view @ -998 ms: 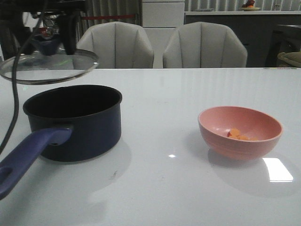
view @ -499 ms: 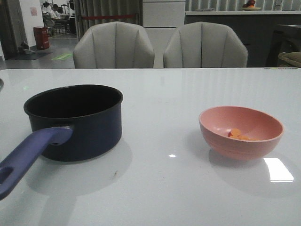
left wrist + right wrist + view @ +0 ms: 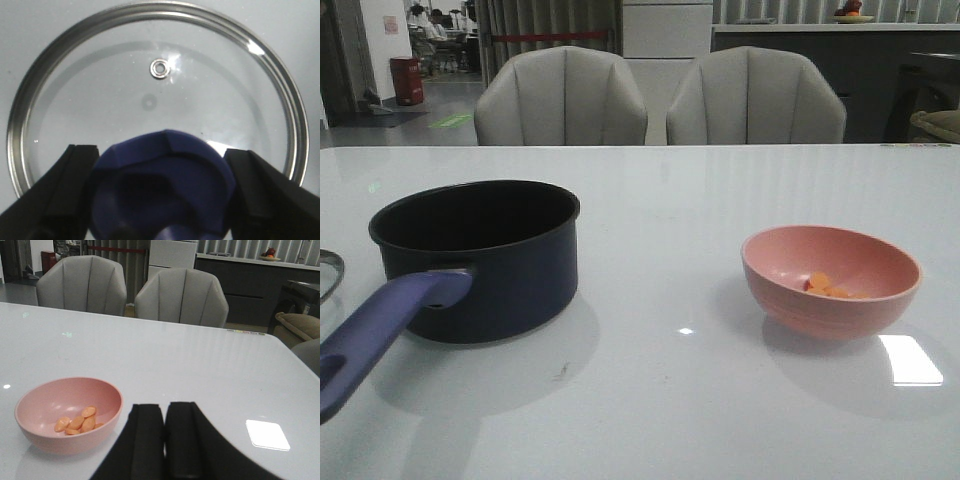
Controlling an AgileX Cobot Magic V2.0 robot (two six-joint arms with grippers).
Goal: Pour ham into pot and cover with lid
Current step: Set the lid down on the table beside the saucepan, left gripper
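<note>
The table point(image 3: 720, 400) is wide and glossy, so anything set down carelessly may slide. On its left side stands the pot point(image 3: 480, 255), open and dark inside, its long handle point(image 3: 380, 330) reaching toward the near edge where a passing arm could knock it. Well apart to the right sits the pink bowl point(image 3: 832, 280). The lid point(image 3: 155, 105) is off at the far left edge, only a sliver in the front view, its blue knob point(image 3: 162, 187) clamped between the left gripper point(image 3: 160, 200)'s fingers. The right gripper point(image 3: 165, 440) hangs beside the bowl, jaws closed on nothing. The ham point(image 3: 77, 422) lies loose in the bowl; a hasty tilt could scatter pieces past the pot's rim.
</note>
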